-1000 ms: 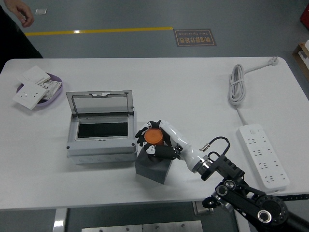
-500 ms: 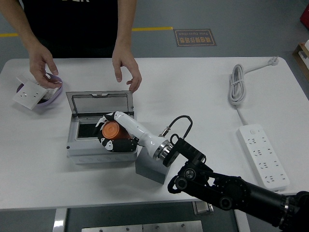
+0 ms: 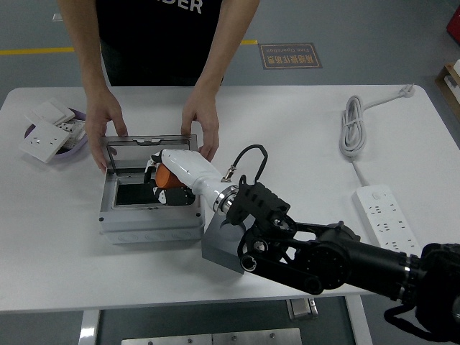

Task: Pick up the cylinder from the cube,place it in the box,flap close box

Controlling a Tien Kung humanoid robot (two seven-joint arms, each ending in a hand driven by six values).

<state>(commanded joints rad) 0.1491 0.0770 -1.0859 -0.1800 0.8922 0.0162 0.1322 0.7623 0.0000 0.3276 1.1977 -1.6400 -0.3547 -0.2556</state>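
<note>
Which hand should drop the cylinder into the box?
The right hand: it already grips the orange cylinder over the open box. No left hand is in view.

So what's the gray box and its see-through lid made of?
The box looks like matte gray plastic, with smooth moulded walls and rounded corners. Its lid seems clear, smoky plastic in a gray frame: the person's fingers show through it, though glass can't be ruled out.

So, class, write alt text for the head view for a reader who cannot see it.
The robot's right hand holds an orange cylinder over the open grey box on a white table. A person across the table grips the box's raised lid with both hands. A grey cube sits beside the box.
</note>
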